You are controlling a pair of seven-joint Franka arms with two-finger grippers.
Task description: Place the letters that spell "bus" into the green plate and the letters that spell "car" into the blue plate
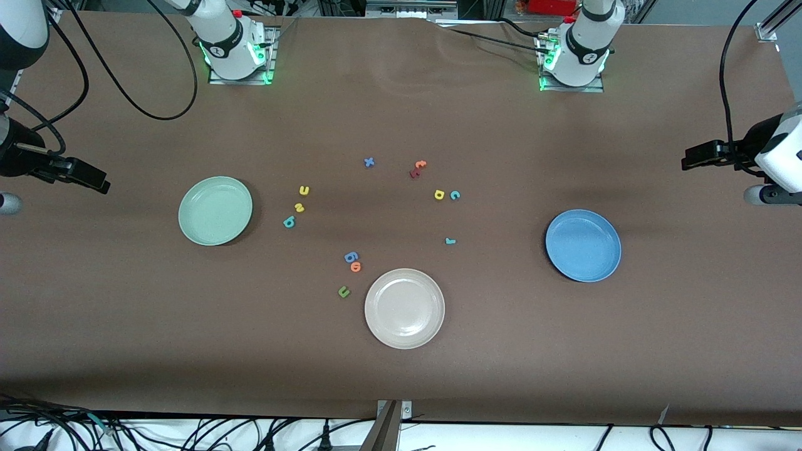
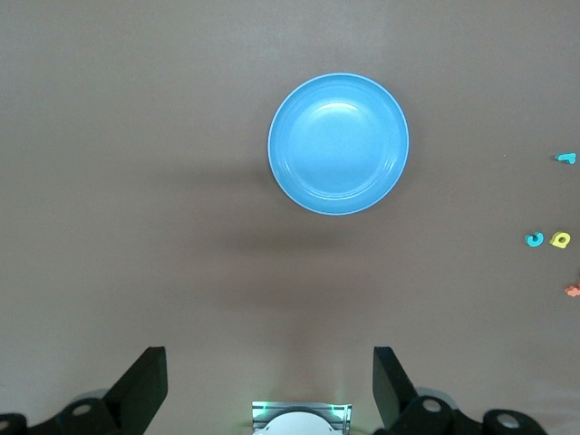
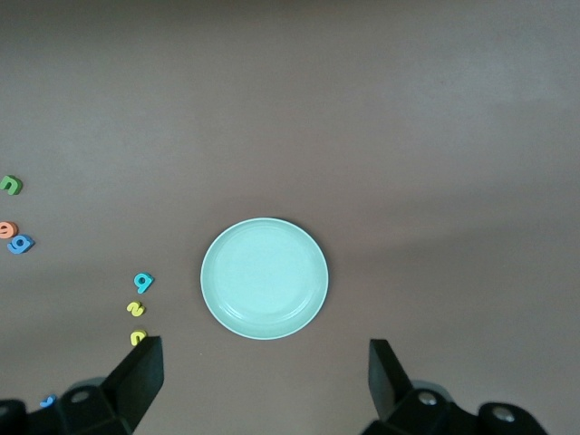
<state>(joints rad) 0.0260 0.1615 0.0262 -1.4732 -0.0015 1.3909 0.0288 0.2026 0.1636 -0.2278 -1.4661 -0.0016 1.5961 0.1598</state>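
The mint-green plate [image 1: 215, 210] lies toward the right arm's end of the table. Beside it are the yellow u [image 1: 304, 190], yellow s [image 1: 299, 208] and teal b [image 1: 289, 222]. The blue plate [image 1: 583, 245] lies toward the left arm's end. The yellow a [image 1: 439, 195] and teal c [image 1: 455, 195] sit mid-table, and the teal r [image 1: 450, 240] is nearer the front camera. My left gripper [image 2: 269, 381] hangs open and empty, high over the table, with the blue plate [image 2: 338, 143] in its view. My right gripper [image 3: 263, 376] hangs open and empty over the green plate's [image 3: 264, 278] end.
A beige-white plate [image 1: 405, 308] lies nearest the front camera, mid-table. Other letters lie scattered: a blue x [image 1: 369, 162], orange t [image 1: 420, 165], dark red letter [image 1: 414, 173], blue g [image 1: 351, 257], orange o [image 1: 356, 267] and green u [image 1: 343, 291].
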